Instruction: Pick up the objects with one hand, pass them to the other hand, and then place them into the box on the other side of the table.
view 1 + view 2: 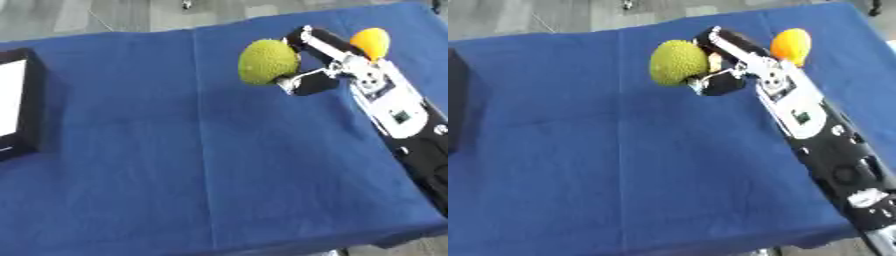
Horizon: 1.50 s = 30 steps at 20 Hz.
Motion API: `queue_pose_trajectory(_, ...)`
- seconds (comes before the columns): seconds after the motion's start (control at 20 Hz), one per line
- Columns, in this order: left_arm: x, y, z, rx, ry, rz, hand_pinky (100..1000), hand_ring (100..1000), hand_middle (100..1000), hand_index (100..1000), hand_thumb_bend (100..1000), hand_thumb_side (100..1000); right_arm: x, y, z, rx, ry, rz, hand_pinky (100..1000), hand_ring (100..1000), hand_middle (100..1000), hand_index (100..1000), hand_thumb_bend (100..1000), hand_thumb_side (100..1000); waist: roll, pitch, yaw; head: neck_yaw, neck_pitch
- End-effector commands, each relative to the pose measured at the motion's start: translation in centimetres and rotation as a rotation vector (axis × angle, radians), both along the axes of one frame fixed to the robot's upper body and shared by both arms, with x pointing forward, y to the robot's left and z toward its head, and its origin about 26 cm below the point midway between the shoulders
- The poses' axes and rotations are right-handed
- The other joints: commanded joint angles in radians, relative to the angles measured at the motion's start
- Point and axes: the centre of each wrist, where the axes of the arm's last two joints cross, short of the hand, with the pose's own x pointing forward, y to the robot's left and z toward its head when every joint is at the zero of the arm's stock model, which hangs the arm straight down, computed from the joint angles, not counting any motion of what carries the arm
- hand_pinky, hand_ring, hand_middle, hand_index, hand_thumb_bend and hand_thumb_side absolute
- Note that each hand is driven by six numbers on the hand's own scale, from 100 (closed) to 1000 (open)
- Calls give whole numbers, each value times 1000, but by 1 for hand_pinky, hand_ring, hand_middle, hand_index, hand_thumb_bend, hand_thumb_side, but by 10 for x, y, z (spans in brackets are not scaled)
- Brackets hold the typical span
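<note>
A bumpy green round fruit (267, 61) is held at the far middle of the blue table (201, 165). My right hand (312, 60) comes in from the right and its fingers and thumb curl round the fruit's right side. An orange-yellow fruit (371, 42) lies on the cloth just behind the right wrist. The black box with a white inside (16, 107) stands at the table's left edge. My left hand shows in neither view.
My right forearm (815, 130), white and black, crosses the right side of the table down to the lower right corner. The table's near edge (289, 242) runs along the bottom, with grey floor (105, 15) beyond the far edge.
</note>
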Motion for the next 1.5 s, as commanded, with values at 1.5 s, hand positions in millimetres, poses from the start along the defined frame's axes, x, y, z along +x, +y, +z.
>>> queue_pose_trajectory(1.5, -6, -111, 22, 418, -77, -128, 756, 829, 833, 827, 638, 608, 20, 87, -34, 140, -51, 98, 725, 620, 444, 534, 100, 100, 25, -49, 45, -13, 8)
